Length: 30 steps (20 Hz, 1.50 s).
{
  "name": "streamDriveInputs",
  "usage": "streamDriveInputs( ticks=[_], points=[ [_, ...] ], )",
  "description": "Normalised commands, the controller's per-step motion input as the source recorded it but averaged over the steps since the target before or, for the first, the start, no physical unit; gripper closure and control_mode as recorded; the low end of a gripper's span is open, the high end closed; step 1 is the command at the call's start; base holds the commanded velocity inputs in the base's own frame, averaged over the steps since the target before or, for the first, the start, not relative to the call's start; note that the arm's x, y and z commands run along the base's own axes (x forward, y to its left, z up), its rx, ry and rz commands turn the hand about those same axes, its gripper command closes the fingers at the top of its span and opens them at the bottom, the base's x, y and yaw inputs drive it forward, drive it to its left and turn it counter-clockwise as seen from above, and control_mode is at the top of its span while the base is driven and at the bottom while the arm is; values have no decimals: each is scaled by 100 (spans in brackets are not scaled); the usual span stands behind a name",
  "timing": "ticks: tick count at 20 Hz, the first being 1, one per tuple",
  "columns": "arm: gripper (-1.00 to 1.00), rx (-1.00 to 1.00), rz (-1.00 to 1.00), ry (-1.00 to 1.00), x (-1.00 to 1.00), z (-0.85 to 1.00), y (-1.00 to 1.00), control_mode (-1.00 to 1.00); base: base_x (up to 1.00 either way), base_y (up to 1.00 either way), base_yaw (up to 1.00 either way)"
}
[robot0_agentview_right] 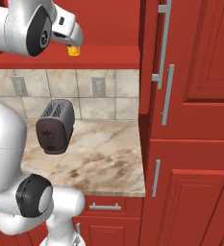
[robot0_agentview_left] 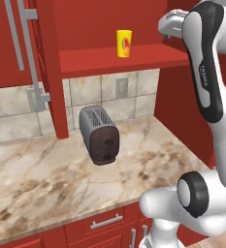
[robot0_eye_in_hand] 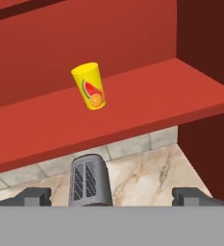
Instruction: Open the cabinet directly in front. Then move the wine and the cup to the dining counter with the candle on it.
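1. Landmark: the cup (robot0_eye_in_hand: 90, 86), a small yellow cylinder with a red and green mark, stands upright on the red inner shelf (robot0_agentview_left: 134, 57) of the cabinet (robot0_agentview_left: 46, 68). All positions below are given relative to this cup.

2. Cabinet state: the doors stand open. One door, with its long silver handle (robot0_agentview_left: 29, 58), is swung out to the left of the cup in the left base view; another door (robot0_agentview_right: 156, 57) hangs to the right of the cup in the right base view. The opening step is judged complete.

3. Wine: no bottle stands on the visible part of the shelf beside the cup. Whether it has been delivered cannot be told from these views.

4. Cup: it rests on the shelf, untouched. Its transfer is not yet done.

5. Gripper (robot0_eye_in_hand: 116, 197): the two dark fingertips sit wide apart at the bottom of the hand view, below the cup and well short of it, with nothing between them. The jaws are apart and empty.

6. Arm position: in the right base view, the hand (robot0_agentview_right: 68, 29) is at shelf height, in front of the cup and partly covering it.

7. Below the cup: a dark toaster (robot0_agentview_left: 99, 134) stands on the marbled worktop (robot0_agentview_left: 46, 184), under the shelf.

8. Remaining work, as a judgement: advance the hand to the cup, close on it, lift it clear of the shelf and carry it to the dining counter.
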Motion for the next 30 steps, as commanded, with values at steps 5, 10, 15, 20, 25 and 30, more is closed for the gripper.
streamDriveInputs(
  ticks=[5, 10, 15, 20, 25, 30],
  points=[
    [-100, 0, 3, -9, 57, -6, 0, -100, 0, 0, 0],
    [-100, 0, 6, -10, 46, -23, 0, -100, 0, 0, 0],
    [-100, 0, 6, -7, 47, -7, 0, -100, 0, 0, 0],
    [-100, 0, 4, 0, 55, 1, 0, -100, 0, 0, 0],
    [-100, 0, 3, 0, 60, 8, 0, -100, 0, 0, 0],
    [-100, 0, 6, 0, 21, 29, -7, -100, 0, 0, 0]
  ],
)
